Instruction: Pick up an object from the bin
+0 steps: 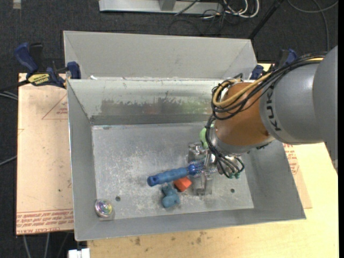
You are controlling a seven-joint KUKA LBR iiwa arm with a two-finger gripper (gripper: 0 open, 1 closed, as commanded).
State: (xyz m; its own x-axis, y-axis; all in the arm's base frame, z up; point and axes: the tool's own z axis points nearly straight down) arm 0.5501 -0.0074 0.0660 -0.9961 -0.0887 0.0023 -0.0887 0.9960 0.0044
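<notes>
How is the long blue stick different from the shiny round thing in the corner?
The blue stick is long and thin; the shiny round thing is small and round. The stick is blue; the round thing is silvery. The stick lies beside the gripper; the round thing sits alone in the near left corner. Both rest on the bin floor.

Even, fairly bright light is falling from overhead onto the grey bin [161, 52], and its upper back wall is catching the most of it. The arm [301, 106] is throwing a soft shadow on the bin floor beneath it (no hard edges anywhere). A pale sheen is running along the arm's grey link, the shiny ball [104, 208] in the near left corner is glinting, and the dark floor [54, 9] around is lying dim.
</notes>
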